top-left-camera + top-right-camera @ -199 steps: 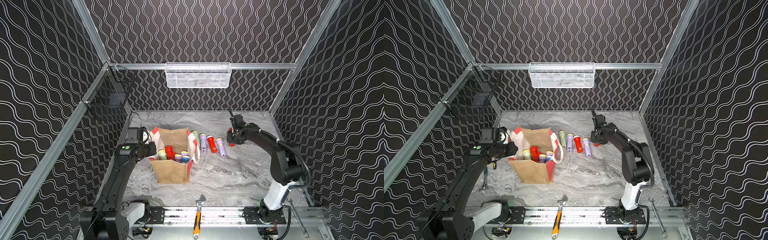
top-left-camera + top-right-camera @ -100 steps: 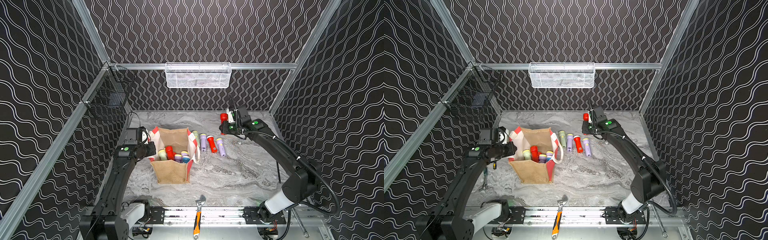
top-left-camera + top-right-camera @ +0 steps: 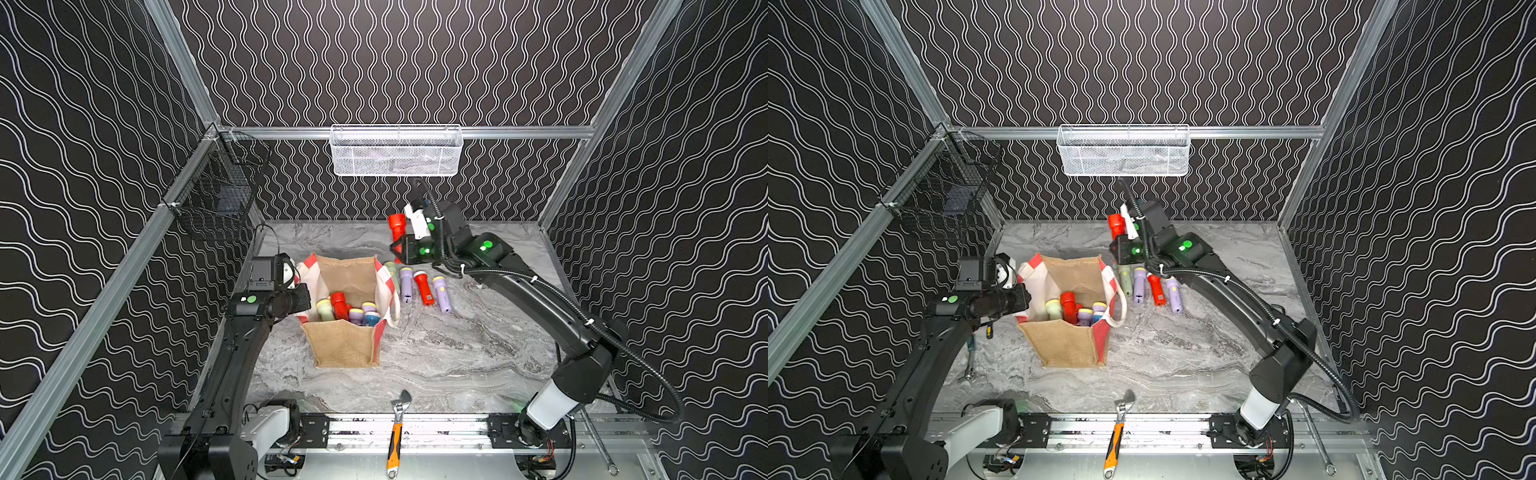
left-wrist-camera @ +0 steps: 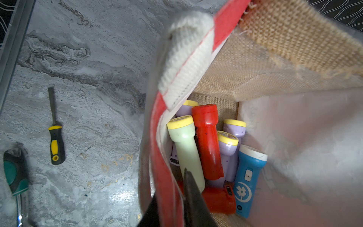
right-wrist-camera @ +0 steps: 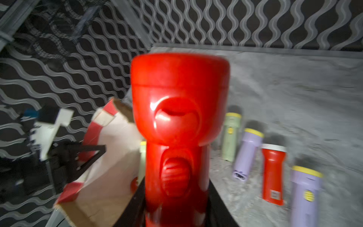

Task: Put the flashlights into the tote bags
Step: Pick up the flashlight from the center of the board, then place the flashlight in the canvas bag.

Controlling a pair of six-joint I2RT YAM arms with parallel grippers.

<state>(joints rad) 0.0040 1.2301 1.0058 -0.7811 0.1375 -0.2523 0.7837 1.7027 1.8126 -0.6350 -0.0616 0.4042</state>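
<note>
Left gripper (image 4: 169, 188) is clamped on the bag (image 3: 345, 345) at the rim of its red-and-white side panel, holding the mouth open on the table (image 3: 457, 353). Inside, a cluster of torches (image 4: 206, 141) leans heads up: pale green, red, lilac and one blue. Right of the bag and raised above the table behind its far right corner, the right gripper (image 3: 405, 249) is closed on a red torch (image 3: 397, 222). It grips the handle with the wide head uppermost, so the long axis is near upright. Below it, just beside the bag's right panel, four more torches (image 3: 424, 289) lie in a row, heads toward the back wall. The bag mouth lies left of the held torch, nearer the robot and lower, so I judge the right arm must carry it leftward and down, handle first. The left arm is nearer the bag but is taken up with the rim
</note>
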